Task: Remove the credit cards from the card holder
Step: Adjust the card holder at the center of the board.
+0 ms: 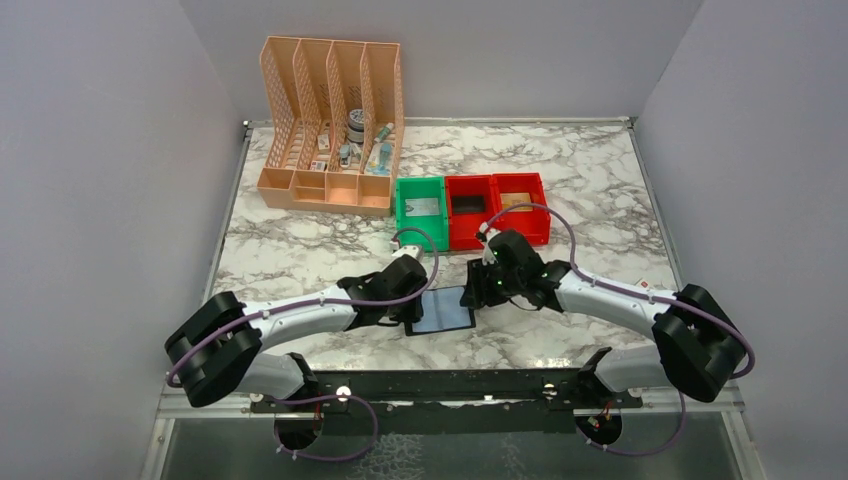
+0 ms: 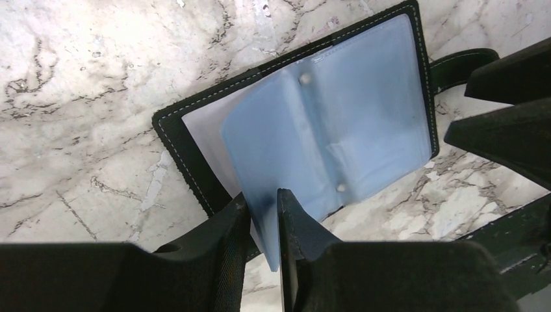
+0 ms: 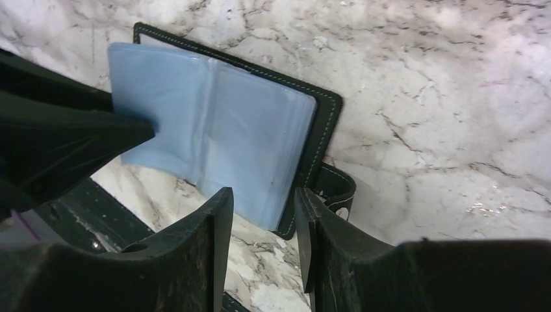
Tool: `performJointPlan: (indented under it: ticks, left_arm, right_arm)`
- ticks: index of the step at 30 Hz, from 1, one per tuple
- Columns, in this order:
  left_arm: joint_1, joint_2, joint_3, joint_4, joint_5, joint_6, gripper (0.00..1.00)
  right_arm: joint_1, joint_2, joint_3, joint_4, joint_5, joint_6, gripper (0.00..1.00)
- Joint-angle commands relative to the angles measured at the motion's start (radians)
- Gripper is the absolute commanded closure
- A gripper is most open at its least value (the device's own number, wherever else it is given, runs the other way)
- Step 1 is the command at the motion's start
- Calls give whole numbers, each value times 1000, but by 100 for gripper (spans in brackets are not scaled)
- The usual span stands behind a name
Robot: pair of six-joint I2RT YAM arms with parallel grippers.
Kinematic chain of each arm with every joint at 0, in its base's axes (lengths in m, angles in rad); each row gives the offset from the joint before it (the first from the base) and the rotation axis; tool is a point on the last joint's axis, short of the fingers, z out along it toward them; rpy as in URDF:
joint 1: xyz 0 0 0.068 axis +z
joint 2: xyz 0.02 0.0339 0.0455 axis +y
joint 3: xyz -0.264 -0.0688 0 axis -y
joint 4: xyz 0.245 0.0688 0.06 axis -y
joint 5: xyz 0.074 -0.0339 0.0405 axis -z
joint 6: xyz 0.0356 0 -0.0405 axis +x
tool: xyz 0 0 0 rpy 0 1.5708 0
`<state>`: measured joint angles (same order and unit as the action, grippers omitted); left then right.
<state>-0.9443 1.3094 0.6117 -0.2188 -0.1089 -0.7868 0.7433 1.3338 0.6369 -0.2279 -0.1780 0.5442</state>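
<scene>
My card holder point(image 2: 364, 110) is black, with white stitching running along its border, and its inner sleeves are a pale, cloudy blue. My left pincer point(image 2: 263, 201) and my right pincer point(image 3: 263, 198) are both plain black. The table point(image 1: 600, 180) is white marble veined in grey and brown. Toward its far edge stand a green bin point(image 1: 420, 240), two red bins point(image 1: 470, 240) and a peach file organizer point(image 1: 325, 195) with lattice-patterned walls.

No text, brand, number or sign could be read. The small items point(image 1: 356, 128) in the organizer point(image 1: 283, 110) bore labels too small to make out, and the card holder point(image 2: 370, 110) showed only plain blue sleeves and white stitching.
</scene>
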Motion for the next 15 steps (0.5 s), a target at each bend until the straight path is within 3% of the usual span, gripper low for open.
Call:
performJointPlan:
  ticks: [1, 10, 15]
  left_arm:
    - [-7, 30, 26, -18, -40, 9, 79]
    - [-10, 70, 0, 6, -43, 4, 90]
    - [-15, 89, 0, 16, -38, 15, 96]
  right_arm:
    - [5, 16, 14, 38, -107, -10, 60]
    - [7, 135, -18, 87, -66, 17, 61]
    - [13, 121, -42, 124, -59, 37, 68]
